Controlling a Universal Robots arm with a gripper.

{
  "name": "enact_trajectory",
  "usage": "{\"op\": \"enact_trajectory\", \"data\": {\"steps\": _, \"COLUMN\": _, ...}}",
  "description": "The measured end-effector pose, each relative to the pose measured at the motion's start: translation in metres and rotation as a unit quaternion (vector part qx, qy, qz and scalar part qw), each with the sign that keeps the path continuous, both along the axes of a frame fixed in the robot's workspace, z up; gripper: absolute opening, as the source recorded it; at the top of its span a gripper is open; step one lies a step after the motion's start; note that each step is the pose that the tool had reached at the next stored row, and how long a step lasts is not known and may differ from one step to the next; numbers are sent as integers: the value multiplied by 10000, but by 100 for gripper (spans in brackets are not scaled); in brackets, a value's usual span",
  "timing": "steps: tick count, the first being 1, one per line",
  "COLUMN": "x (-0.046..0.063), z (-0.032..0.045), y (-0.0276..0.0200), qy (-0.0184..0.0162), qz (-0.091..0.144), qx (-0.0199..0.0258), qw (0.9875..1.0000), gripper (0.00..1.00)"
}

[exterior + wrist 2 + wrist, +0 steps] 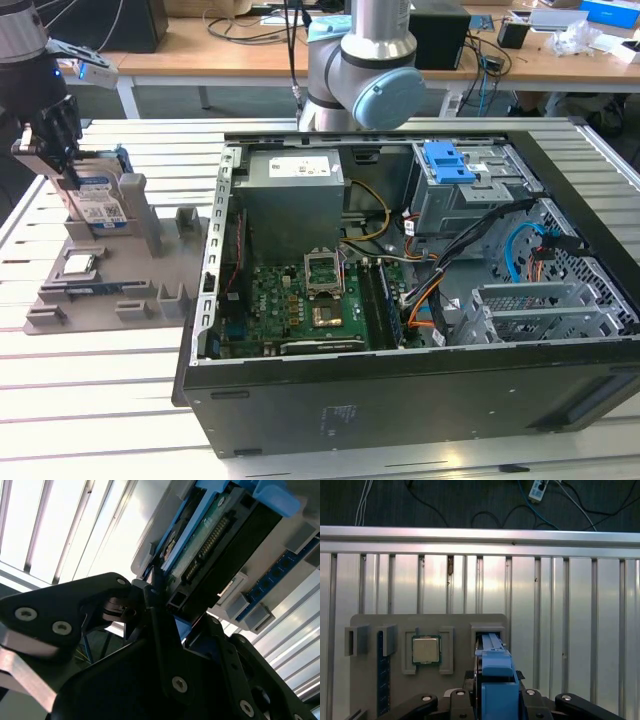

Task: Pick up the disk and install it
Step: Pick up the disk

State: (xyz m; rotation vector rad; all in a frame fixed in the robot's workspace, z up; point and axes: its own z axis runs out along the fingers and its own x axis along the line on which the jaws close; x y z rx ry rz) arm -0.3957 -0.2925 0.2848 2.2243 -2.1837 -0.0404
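On the exterior view's left, the blue-framed rectangular silver metal disk (100,210) is stood upright in a grey plastic holder (150,228), top edge clamped by the black gripper's (68,178) jaws.

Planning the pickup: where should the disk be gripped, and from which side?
Grip the disk across its flat faces near the top edge, coming from above. It stands on edge in a slot of the grey holder, leaving only its upper part free. The tool is there.
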Motion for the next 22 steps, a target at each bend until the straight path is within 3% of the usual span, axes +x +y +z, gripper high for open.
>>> {"op": "enact_trajectory", "data": {"steps": 18, "x": 0, "z": 2, "y": -6, "qy": -1, "qz": 0, "qx": -1, "qw": 10000, "gripper": 36}}
{"op": "enact_trajectory", "data": {"steps": 22, "x": 0, "z": 66, "y": -6, "qy": 0, "qz": 0, "qx": 0, "qw": 10000, "gripper": 36}}
